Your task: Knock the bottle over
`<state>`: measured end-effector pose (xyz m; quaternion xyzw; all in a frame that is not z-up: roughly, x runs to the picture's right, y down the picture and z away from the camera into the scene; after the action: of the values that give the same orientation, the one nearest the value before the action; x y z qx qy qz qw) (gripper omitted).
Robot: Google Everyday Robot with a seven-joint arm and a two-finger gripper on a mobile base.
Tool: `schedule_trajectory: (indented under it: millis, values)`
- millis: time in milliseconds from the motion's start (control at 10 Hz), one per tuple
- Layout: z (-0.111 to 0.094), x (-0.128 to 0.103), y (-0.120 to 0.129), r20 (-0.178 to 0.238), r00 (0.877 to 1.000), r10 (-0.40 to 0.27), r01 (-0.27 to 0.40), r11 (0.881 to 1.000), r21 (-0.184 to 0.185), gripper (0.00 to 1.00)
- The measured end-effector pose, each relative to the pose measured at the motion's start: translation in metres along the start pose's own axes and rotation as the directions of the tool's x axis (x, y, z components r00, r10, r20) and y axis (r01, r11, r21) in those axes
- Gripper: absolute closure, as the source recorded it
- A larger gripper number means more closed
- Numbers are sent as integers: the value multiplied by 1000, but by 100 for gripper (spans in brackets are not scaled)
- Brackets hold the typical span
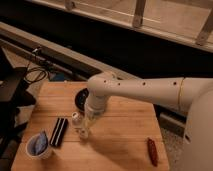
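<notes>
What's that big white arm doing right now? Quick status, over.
Gripper above the table, right beside the small clear plastic bottle with white cap. Bottle tipping over to the left. Dark round bowl just behind; nothing blocking.

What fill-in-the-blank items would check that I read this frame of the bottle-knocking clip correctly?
1. The bottle is tipping ____ on the wooden table.
2. The gripper is right beside the ____.
3. The white cup sits near the table's front-____ corner.
4. The dark bowl lies ____ the arm.

Answers: over; bottle; left; behind
</notes>
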<state>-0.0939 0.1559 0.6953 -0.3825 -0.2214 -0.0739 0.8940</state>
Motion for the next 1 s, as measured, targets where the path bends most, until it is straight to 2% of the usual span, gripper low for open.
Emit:
schedule_trajectory:
  millis: [100,200,400,600,700,900,1000]
  values:
    - [-10,-12,-8,12,1000,-25,25,999,24,100]
    - [-21,-36,-21,37,997,-72,70,996,58,100]
    - [-27,-68,-37,99,985,-139,129,986,101,100]
    - [-21,-99,-47,197,957,-211,192,975,114,100]
    - [-18,-109,-49,222,945,-239,218,969,113,100]
    - [-16,-114,-51,223,942,-249,229,967,111,100]
    - [-19,-110,-50,214,947,-241,220,969,114,100]
